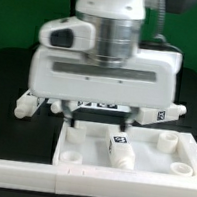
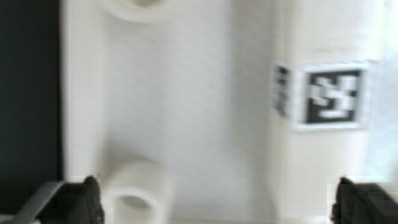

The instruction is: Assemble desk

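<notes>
A dark table under a green backdrop carries the white kit. In the exterior view the rimmed tabletop lies at the front, with a tagged leg lying flat on it. Three spare legs rest behind, two towards the view's left and one at its right. The end effector hangs over the tabletop's far rim.

In the wrist view the end effector has its jaws spread wide, gripping nothing. The tagged leg lies on the tabletop near one dark fingertip, seemingly not touching it.

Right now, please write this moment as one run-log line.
pincer: open, above tabletop | leg: lying on tabletop, not gripped | step: leg not yet in socket
</notes>
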Robot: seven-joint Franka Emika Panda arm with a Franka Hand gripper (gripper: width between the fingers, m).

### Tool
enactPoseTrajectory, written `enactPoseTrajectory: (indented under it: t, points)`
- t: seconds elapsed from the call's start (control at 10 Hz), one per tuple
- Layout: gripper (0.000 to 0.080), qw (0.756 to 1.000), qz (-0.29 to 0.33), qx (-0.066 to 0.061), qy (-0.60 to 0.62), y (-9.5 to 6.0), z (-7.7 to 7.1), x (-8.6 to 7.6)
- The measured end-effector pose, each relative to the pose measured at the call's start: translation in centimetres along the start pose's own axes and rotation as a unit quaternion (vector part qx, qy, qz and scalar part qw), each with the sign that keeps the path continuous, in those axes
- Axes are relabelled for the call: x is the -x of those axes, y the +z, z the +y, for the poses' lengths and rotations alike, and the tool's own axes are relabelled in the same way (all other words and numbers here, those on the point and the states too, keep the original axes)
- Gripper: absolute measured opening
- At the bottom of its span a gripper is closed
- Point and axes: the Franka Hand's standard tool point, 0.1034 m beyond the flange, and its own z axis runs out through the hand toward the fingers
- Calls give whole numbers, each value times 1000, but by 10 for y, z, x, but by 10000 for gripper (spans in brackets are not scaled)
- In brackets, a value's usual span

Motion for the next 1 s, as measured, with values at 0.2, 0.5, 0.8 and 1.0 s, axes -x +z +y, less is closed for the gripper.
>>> enactPoseTrajectory:
  t: [0.2, 0.5, 0.8, 1.0]
  points:
    - [649, 1000, 6, 0, -11, 12, -14, 0]
    - [649, 1000, 20, 2, -14, 37, -25, 10]
    - [649, 999, 31, 1, -5, 50, -27, 13]
    - [402, 1000, 31, 1, -5, 50, -27, 13]
